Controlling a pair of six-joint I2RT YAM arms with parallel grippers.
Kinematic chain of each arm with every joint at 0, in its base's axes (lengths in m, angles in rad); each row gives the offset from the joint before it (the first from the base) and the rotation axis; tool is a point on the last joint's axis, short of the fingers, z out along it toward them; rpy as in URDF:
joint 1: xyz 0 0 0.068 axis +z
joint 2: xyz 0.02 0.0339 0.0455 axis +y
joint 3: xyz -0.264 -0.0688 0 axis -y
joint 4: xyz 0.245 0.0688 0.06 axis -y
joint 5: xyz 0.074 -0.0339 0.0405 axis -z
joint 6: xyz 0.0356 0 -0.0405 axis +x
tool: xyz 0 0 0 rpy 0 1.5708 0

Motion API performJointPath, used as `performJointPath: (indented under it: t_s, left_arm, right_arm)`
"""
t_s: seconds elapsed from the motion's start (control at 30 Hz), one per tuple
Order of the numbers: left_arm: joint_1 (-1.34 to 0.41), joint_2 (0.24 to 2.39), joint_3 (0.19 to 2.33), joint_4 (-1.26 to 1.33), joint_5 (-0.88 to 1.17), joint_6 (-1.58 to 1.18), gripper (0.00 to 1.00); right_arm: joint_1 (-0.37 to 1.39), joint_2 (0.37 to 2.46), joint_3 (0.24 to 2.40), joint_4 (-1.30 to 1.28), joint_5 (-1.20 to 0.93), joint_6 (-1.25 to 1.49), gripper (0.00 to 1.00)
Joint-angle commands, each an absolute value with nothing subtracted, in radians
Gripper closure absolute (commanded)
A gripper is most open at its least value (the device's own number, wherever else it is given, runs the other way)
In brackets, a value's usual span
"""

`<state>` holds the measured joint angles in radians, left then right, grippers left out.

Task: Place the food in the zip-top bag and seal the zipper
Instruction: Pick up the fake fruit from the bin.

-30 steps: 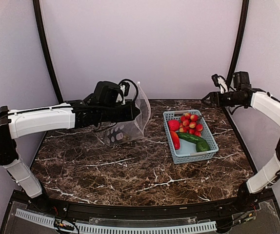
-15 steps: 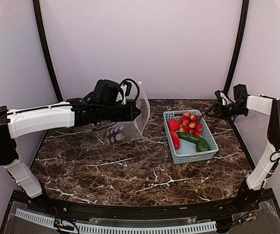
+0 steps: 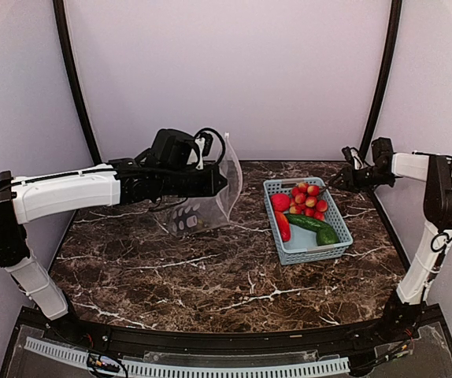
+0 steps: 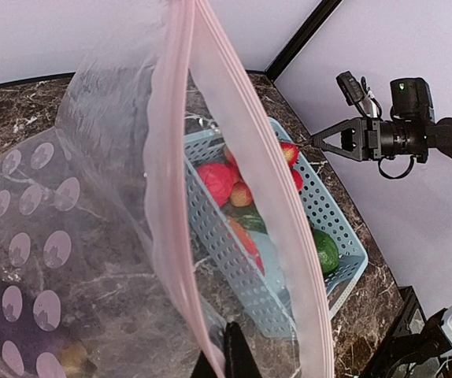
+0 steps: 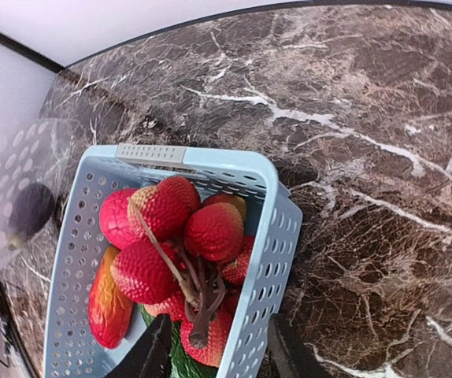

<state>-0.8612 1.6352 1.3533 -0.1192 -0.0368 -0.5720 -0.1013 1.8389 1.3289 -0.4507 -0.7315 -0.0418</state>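
My left gripper (image 3: 221, 181) is shut on the zipper strip (image 4: 163, 197) of the clear spotted zip-top bag (image 3: 202, 206) and holds its mouth up and open toward the basket; its fingertips (image 4: 227, 354) pinch the pale pink edge. A dark purple eggplant (image 4: 5, 346) lies inside the bag. The red berries (image 5: 210, 232), tomato (image 5: 116, 216), red-orange pepper (image 5: 104, 303), cucumber (image 3: 309, 222) and avocado piece (image 3: 327, 235) lie in the light-blue basket (image 3: 320, 250). My right gripper (image 5: 218, 362) is open and empty, hovering over the basket's far right wall beside the berries.
The basket stands right of centre on the dark marble table (image 3: 210, 276). Black frame posts (image 3: 379, 87) rise at the back corners. The right arm reaches in from the right wall, close to the table's back right edge.
My right gripper has come down and to the left, from high at the back right to the basket's far right corner. The left gripper and bag have barely moved.
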Motion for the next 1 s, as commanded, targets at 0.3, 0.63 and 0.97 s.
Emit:
performJointPath:
  t_s: [0.3,0.63,0.97]
  left_arm:
    - [-0.856,1.628,1.365,-0.146,-0.028,-0.582,0.99]
    - [-0.856,1.632,1.359,-0.148,-0.024,-0.593,0.99]
    - [-0.855,1.646,1.352,-0.142,-0.034,-0.588,0.99]
  right_arm:
    - [-0.105,1.901,1.372,-0.396,-0.798,-0.009,0.76]
    - [-0.104,1.919,1.373,-0.379,-0.816,0.000,0.98]
    - [-0.088,1.685,1.355,-0.465,-0.858,-0.028,1.00]
